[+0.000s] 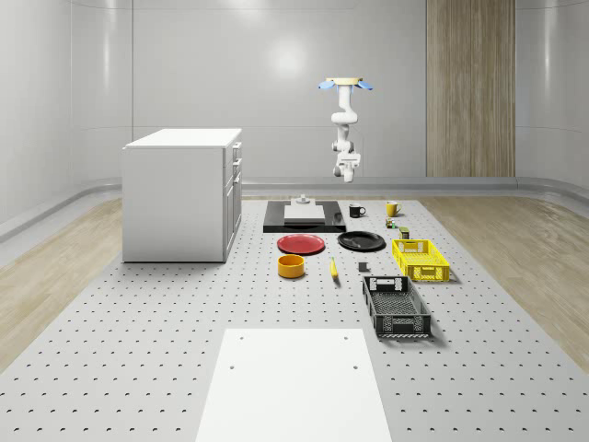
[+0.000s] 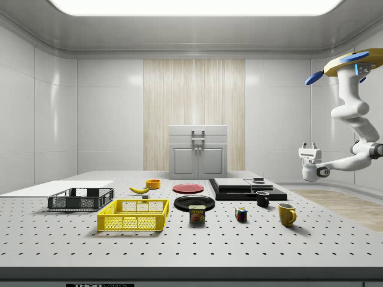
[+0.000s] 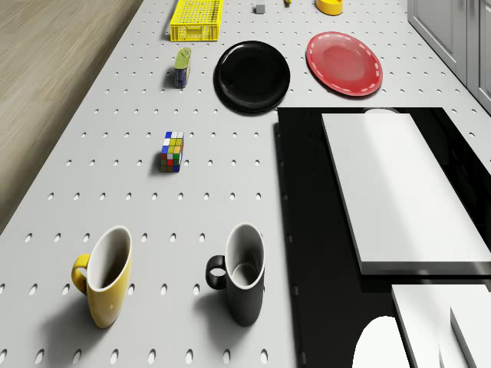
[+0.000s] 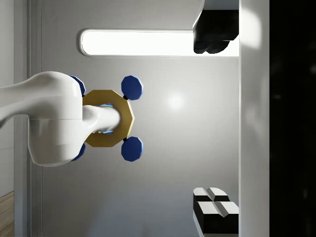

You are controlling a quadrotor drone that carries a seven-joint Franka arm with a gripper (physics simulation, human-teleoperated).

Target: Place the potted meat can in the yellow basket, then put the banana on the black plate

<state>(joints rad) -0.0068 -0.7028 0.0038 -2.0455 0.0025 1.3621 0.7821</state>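
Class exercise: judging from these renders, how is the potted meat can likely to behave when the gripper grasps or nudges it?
The potted meat can looks rigid and boxy, so it probably will not flex or roll. It stands upright on a narrow base, so a high push might tip it. Its smooth sides could be slippery.

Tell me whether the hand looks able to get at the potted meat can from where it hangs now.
Probably not yet: the hand hangs high past the mugs while the drone hovers off the table's far end. The potted meat can stands uncovered beside the yellow basket.

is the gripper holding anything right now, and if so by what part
Nothing is held. The gripper hangs in the air with bare fingers, while the potted meat can and the banana lie on the table.
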